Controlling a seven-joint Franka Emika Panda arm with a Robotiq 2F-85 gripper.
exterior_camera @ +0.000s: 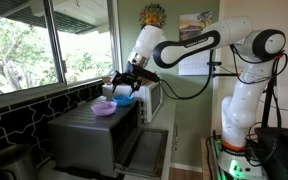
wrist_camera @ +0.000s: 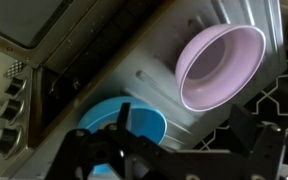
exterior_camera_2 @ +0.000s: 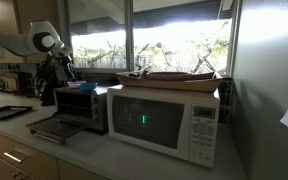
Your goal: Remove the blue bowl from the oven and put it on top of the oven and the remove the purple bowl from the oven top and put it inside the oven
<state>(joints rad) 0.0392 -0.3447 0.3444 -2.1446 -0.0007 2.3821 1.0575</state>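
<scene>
So, the small round bright-blue plastic bowl (wrist_camera: 124, 122) sits right at the jaws of the gripper (wrist_camera: 119, 162), with the pale lilac bowl (wrist_camera: 219, 65) just beyond them. They're not clamped.

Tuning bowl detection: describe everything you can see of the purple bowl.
The purple bowl is small, round, pale lilac, plastic-looking, with a lighter rim. It sits upright and empty on top of the oven, farther from its front edge than the blue bowl, close beside it but apart. Only the oven touches it.
</scene>
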